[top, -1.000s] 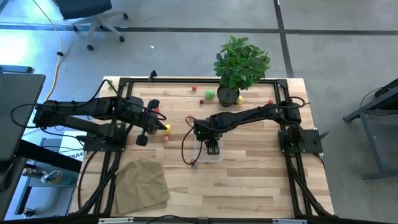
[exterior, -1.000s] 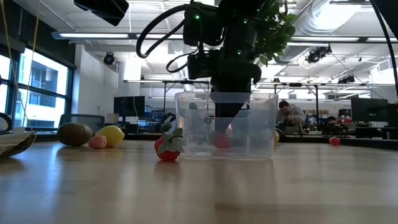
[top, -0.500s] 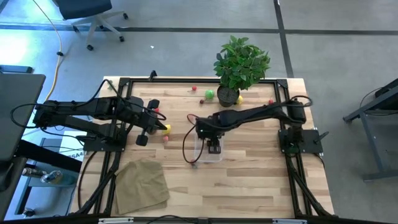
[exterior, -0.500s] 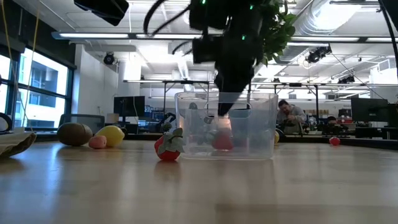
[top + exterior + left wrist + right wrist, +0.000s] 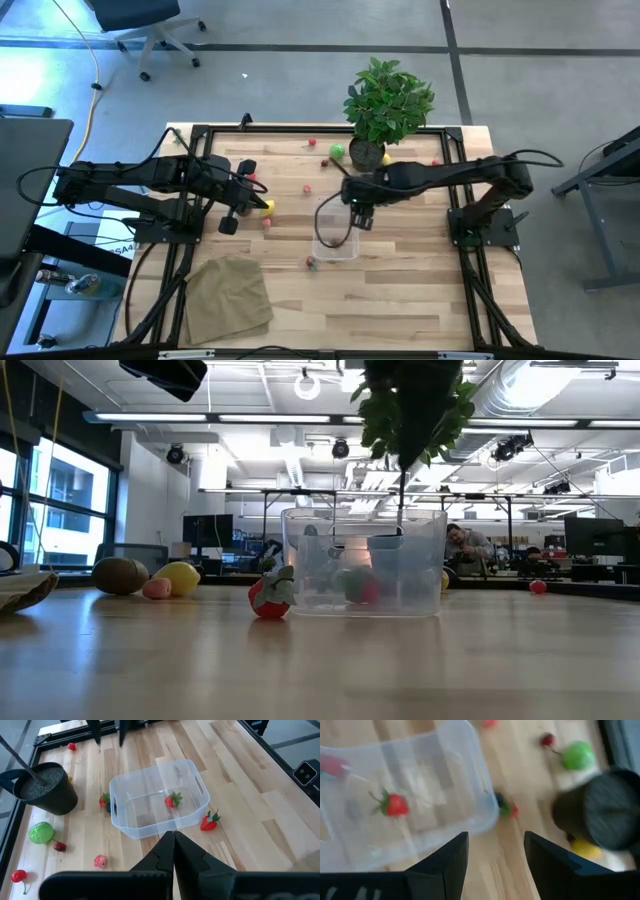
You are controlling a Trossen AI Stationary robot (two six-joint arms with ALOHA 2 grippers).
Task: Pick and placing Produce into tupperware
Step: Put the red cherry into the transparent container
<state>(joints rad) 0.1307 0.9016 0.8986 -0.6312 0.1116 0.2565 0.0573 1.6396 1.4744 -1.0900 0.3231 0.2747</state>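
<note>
Right gripper [image 5: 362,219] above the far edge of the clear tupperware [image 5: 336,228], fingers [image 5: 445,865] spread apart, nothing between them. Seen past these fingers in the right wrist view: one small strawberry [image 5: 394,805] lying inside the tupperware [image 5: 410,795], one more red and green piece [image 5: 507,810] on the wood just outside its wall, near the black plant pot [image 5: 595,817]. Farther off on the table, a green round fruit [image 5: 577,756] and a cherry [image 5: 548,740].

Left gripper [image 5: 229,221] at the left side of the wooden table [image 5: 400,290], well apart from the tupperware, fingers [image 5: 172,855] pressed together and holding nothing. In the left wrist view, same strawberry [image 5: 172,800] on the tupperware floor, another strawberry [image 5: 210,821] on the table just beside the container's corner.

At table height: strawberry [image 5: 270,598] touching or nearly touching the tupperware [image 5: 365,565], then a lemon [image 5: 178,577], a small pink piece [image 5: 156,588] and a brown kiwi-like fruit [image 5: 120,575] grouped well apart on the left. Potted plant [image 5: 385,105] at the far edge, tan cloth [image 5: 228,298] at the near left corner.
</note>
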